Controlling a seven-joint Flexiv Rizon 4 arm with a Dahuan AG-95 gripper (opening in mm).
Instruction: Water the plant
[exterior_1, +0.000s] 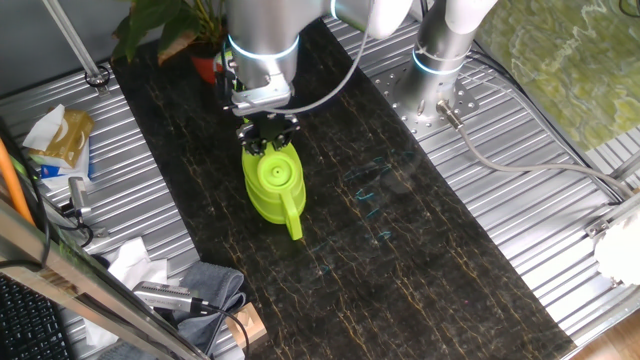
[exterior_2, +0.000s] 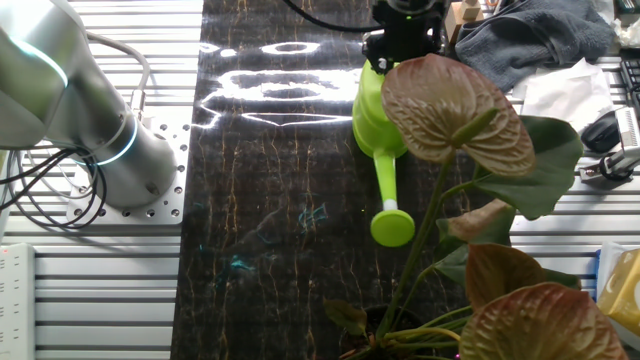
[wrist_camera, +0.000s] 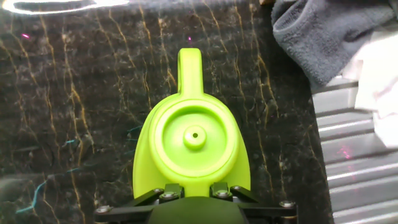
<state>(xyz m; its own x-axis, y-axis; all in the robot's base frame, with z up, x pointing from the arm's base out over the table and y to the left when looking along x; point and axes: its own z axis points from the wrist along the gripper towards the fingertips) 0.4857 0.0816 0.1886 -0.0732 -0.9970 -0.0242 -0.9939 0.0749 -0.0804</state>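
Note:
A lime-green watering can (exterior_1: 272, 185) stands on the dark marble mat (exterior_1: 400, 240), its spout pointing to the mat's far end. My gripper (exterior_1: 268, 140) is over its spout side. In the hand view the two fingers (wrist_camera: 166, 190) press against the green strip from both sides, with the gripper (wrist_camera: 194, 190) closed on it and the can (wrist_camera: 193, 140) just below. The plant (exterior_1: 165, 25), with broad green and brownish leaves in an orange-red pot (exterior_1: 207, 66), stands at the mat's far end behind the arm. In the other fixed view its leaves (exterior_2: 450, 105) partly hide the can (exterior_2: 375, 115).
A grey cloth (exterior_1: 205, 285) and white tissue (exterior_1: 135, 262) lie left of the mat's near end; the cloth also shows in the hand view (wrist_camera: 323, 31). The robot base (exterior_1: 440, 55) stands right of the mat. A paper bag (exterior_1: 60, 135) lies on the ribbed metal table at left.

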